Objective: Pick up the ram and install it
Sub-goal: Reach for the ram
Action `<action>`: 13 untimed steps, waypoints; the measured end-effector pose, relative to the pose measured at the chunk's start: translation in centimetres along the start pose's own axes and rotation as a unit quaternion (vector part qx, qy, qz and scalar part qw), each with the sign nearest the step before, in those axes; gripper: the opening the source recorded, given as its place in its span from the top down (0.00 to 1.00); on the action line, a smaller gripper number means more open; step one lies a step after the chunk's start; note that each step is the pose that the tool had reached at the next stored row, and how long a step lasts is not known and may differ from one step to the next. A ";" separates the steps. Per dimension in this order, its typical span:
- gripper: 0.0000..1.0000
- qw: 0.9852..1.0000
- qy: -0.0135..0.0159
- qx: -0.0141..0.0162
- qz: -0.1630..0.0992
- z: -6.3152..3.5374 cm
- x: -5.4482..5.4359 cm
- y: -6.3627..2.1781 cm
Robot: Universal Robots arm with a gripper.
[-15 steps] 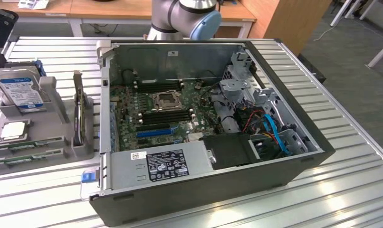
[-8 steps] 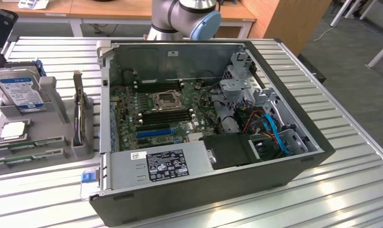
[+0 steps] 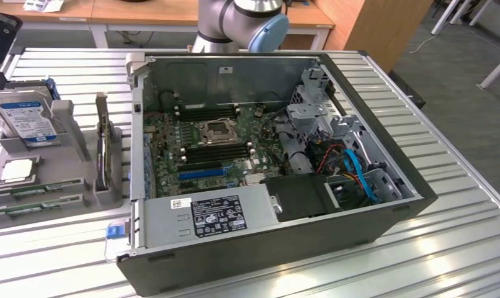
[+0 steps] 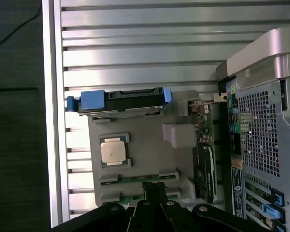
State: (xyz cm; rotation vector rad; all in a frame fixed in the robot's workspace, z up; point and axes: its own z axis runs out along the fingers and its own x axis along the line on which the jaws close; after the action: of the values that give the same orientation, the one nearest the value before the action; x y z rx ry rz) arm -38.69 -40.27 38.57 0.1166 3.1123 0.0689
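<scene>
The ram (image 3: 35, 188) (image 4: 135, 178) stands on its long edge in a slot of the grey holder (image 3: 68, 121) (image 4: 150, 154), which sits on the slatted metal table (image 3: 448, 248) (image 4: 135, 48) at the exterior view's left, just beside the open computer case (image 3: 316, 239) (image 4: 261, 121). A second stick (image 3: 31, 207) (image 4: 118, 197) of the same kind stands parallel to it in the next slot, on the side away from the processor chip (image 3: 18, 171) (image 4: 113, 152). Both green boards are seated in the holder, and neither is lifted.

In the wrist view the gripper (image 4: 154, 189) looks down on this end of the holder. Its jaws are drawn together with no gap visible between them, and they hold nothing. Their black tips cover the middle of the second stick and reach almost to the edge of the ram without overlapping it. The pictures do not show how high the jaws stand above the sticks.

The holder also carries a hard drive (image 3: 26, 118) (image 4: 121, 100) with a blue label, propped up at the far end from the sticks. An expansion card (image 3: 103, 149) (image 4: 205, 169) stands on edge along the side next to the case.

Inside the case the motherboard (image 3: 233, 139) lies exposed, with rows of black memory slots (image 3: 213, 152) beside the processor socket (no green stick shows in them). The ram has therefore been neither picked up nor installed.
</scene>
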 end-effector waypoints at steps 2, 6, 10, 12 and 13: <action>0.90 1.000 0.000 0.000 0.000 -0.01 0.0 -0.23; 0.90 1.000 0.000 0.000 0.000 -0.03 0.2 -0.59; 0.90 1.000 0.000 0.000 0.000 -0.05 0.2 -0.93; 0.90 1.000 0.000 0.000 0.000 -0.05 0.2 -1.08; 0.90 1.000 0.000 0.000 0.000 -0.05 0.2 -1.16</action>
State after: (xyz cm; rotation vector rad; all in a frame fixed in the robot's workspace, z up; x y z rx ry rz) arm -38.99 -41.41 38.56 0.1164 3.1122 0.0689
